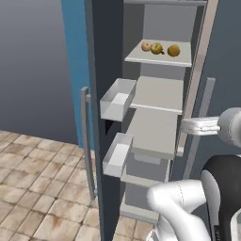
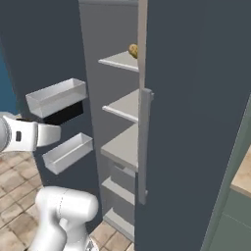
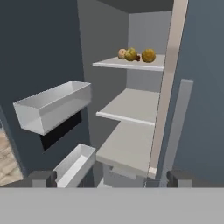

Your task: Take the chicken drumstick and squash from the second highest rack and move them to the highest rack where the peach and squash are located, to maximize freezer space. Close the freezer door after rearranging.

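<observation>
The claw [image 3: 111,178] is hanging wide apart and gripping nothing, well below the top rack [image 1: 141,57] and level with a lower shelf. It is facing into the freezer from just outside.

On the top rack a peach [image 1: 146,46], a green squash [image 1: 156,48] and a yellow squash [image 1: 173,50] are sitting close together in a row. A small dark red bit is showing between the two squashes; it may be the drumstick, but it is too small to tell.

The rack [image 1: 157,94] just below the top rack is lying bare, so the rearranging is looking done, which would explain the empty claw.

The door [image 3: 39,52], carrying two bins left of the top rack, is standing open, so closing it is probably what is remaining.
</observation>
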